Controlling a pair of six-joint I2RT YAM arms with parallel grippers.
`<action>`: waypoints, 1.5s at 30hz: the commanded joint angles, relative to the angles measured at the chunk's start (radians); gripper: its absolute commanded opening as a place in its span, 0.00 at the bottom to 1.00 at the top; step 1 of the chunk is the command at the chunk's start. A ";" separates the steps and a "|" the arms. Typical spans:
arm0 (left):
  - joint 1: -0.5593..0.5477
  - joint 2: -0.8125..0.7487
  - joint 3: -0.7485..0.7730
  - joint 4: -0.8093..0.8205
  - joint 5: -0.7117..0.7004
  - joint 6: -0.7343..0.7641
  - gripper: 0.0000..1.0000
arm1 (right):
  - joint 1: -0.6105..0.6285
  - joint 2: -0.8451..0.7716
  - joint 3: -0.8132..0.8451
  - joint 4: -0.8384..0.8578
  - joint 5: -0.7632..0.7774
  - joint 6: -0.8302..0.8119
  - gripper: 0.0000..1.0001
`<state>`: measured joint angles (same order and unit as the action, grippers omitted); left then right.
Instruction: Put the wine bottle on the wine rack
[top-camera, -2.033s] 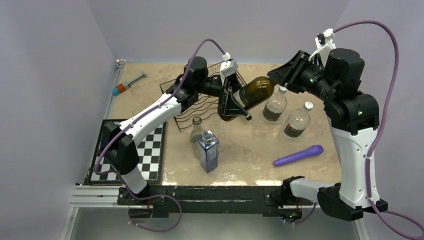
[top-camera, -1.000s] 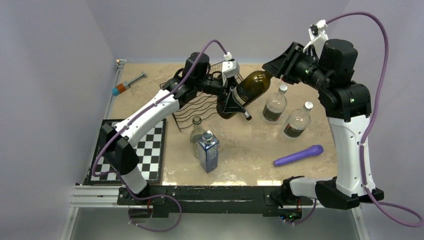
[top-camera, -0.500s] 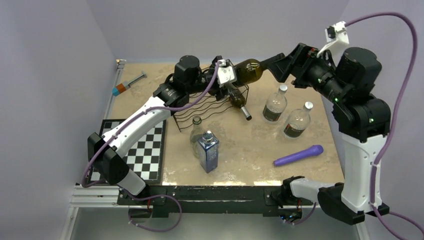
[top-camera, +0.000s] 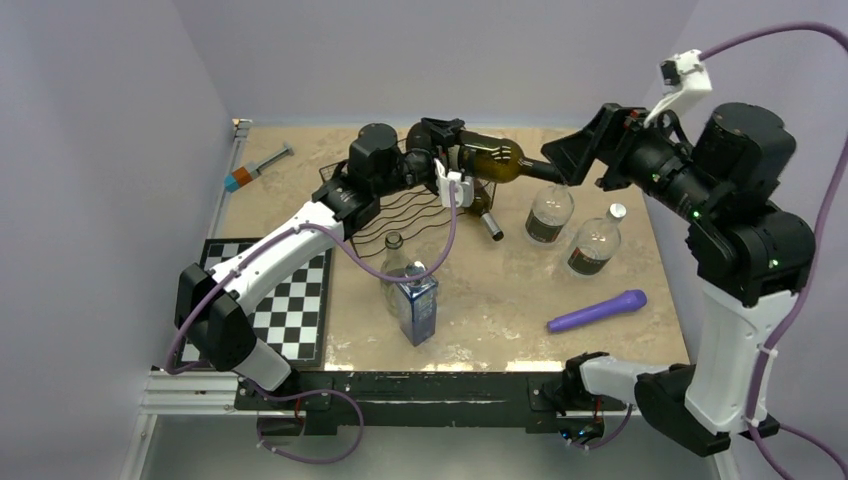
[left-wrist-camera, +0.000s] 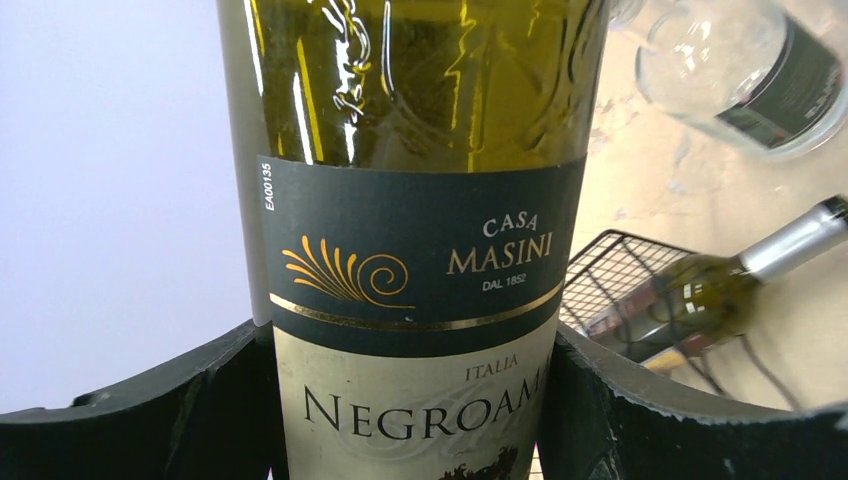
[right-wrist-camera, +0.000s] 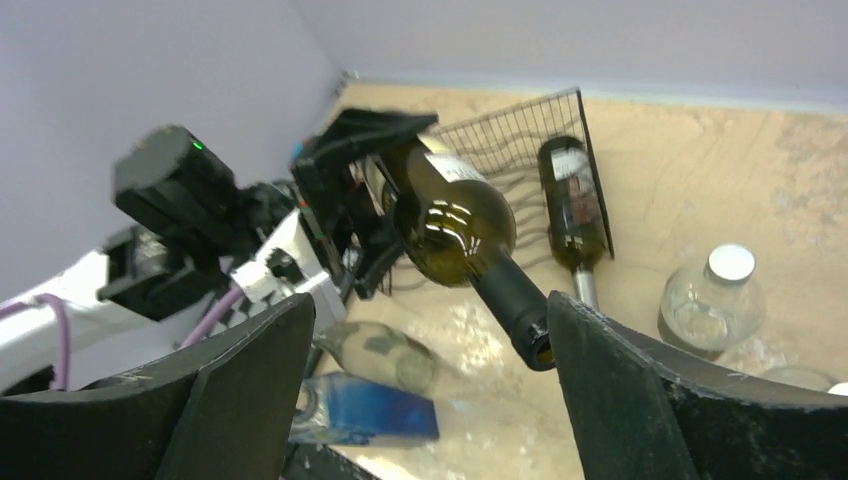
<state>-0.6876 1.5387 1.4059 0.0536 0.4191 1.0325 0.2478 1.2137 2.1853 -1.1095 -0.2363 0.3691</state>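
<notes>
The wine bottle (top-camera: 497, 158) is dark green glass with a Casa Masini label (left-wrist-camera: 415, 250). It hangs roughly level above the black wire wine rack (top-camera: 392, 212), its neck (right-wrist-camera: 512, 300) pointing right. My left gripper (top-camera: 447, 162) is shut on its labelled body, one finger (left-wrist-camera: 200, 400) on each side. My right gripper (top-camera: 572, 160) stands open just past the bottle's mouth. Its fingers (right-wrist-camera: 250, 380) are spread wide and touch nothing. Another dark bottle (right-wrist-camera: 572, 200) lies at the rack's right end (right-wrist-camera: 510, 135).
Two clear capped bottles (top-camera: 550, 210) (top-camera: 596, 240) stand right of the rack. A blue bottle (top-camera: 416, 302) and a clear bottle (top-camera: 392, 258) stand in front of it. A purple tool (top-camera: 597, 311), a checkerboard (top-camera: 270, 300) and a screwdriver (top-camera: 257, 167) lie around.
My right gripper opened off the bottle's neck and drew back to the right. The left arm swung the bottle up to lie level over the rack.
</notes>
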 joint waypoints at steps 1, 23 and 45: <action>-0.002 -0.012 0.028 0.221 0.027 0.221 0.00 | 0.002 0.064 -0.013 -0.146 -0.045 -0.075 0.86; 0.000 0.048 0.035 0.368 0.060 0.371 0.00 | 0.018 0.183 -0.162 -0.246 -0.213 -0.220 0.67; -0.030 0.066 0.016 0.414 0.084 0.358 0.00 | 0.158 0.274 -0.129 -0.254 -0.078 -0.322 0.58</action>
<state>-0.7055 1.6310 1.3926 0.2680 0.4652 1.4124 0.3794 1.4723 2.0171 -1.3800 -0.3313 0.0818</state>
